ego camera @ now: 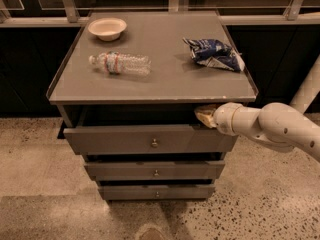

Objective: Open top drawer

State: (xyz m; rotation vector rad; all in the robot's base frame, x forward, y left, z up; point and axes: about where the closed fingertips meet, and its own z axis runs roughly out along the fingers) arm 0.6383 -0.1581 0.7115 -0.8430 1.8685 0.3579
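Grey cabinet (pixel 170 79) has the top drawer (pixel 115 140) partly out, its front just below-left of the gripper (pixel 205 115), tucked under the tabletop, hold impossible to tell; pulling there, far right of the knob (pixel 154 143), might skew and jam it.

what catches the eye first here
A white arm stretches in from the right, its gripper at the upper right edge of the top drawer, just under the cabinet top. The top drawer stands partly pulled out. On top lie a bottle, a bowl and a blue bag.
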